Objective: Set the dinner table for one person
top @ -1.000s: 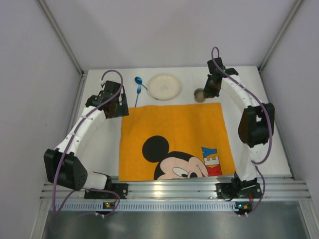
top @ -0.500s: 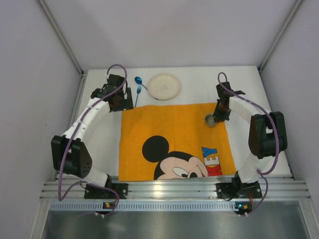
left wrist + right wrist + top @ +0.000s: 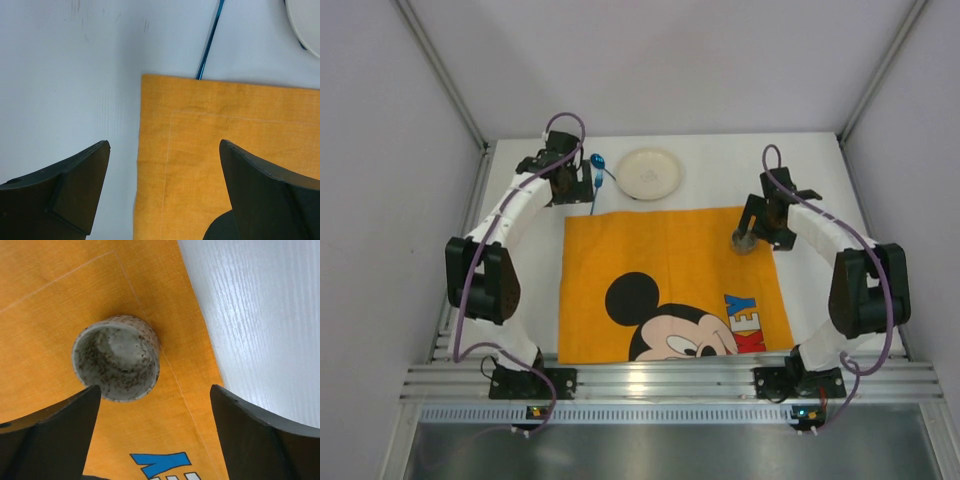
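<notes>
dinner table point(image 3: 260, 315) | below spread right end effector point(image 3: 155, 391) | cup point(image 3: 116, 357) on cloth point(image 3: 50, 300)

The cup point(image 3: 116, 357) has gone from the bare table point(image 3: 720, 155) at the far right, just right of the plate point(image 3: 650, 173), to the orange cloth point(image 3: 670, 280), where it now stands upright close to the cloth's far right corner. The right gripper point(image 3: 155, 390) that carried it there has let go, and its fingers now stand spread with the cup loose between them. The left gripper point(image 3: 165, 145) has travelled farther away and a little right, from beside the cloth's left edge to above its far left corner, close to the blue spoon point(image 3: 597, 165).
</notes>
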Available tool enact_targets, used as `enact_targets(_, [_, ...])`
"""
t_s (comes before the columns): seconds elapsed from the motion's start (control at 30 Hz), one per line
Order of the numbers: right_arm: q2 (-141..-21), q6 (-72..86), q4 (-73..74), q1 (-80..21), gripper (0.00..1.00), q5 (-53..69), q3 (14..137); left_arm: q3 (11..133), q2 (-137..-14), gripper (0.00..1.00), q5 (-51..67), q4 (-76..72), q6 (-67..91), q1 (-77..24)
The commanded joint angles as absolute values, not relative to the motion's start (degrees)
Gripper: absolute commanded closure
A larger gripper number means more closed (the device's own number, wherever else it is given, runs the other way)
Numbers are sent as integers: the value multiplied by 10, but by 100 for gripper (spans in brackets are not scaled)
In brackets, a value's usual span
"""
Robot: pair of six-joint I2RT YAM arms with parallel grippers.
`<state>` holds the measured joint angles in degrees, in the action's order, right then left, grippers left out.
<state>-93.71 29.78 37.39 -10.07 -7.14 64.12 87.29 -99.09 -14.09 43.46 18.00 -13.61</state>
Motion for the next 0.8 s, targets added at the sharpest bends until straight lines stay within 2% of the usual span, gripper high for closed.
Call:
enact_targets(0.0, [-861,283,395,-98,7,-93,678,931,-1023,5,-134,409,164,-133])
enact_targets(0.23, [-754,273,495,-98,6,-86,709,1012,-1165,8,-106,383,117,-133])
enact_targets(0.47, [-642,279,568,-98,5,-103,672,1102,-1279,21,-105,381,100,-133])
enact_targets(0.6, [-609,287,591,-98,6,-116,643,1134,-1317,35,-98,378,93,-133])
enact_targets(0.7, [-600,292,599,-98,7,-128,635,1150,-1338,37,-98,379,94,-133])
enact_targets(0.77, [-601,293,606,-97,7,-134,638,1157,-1346,44,-99,380,93,-133])
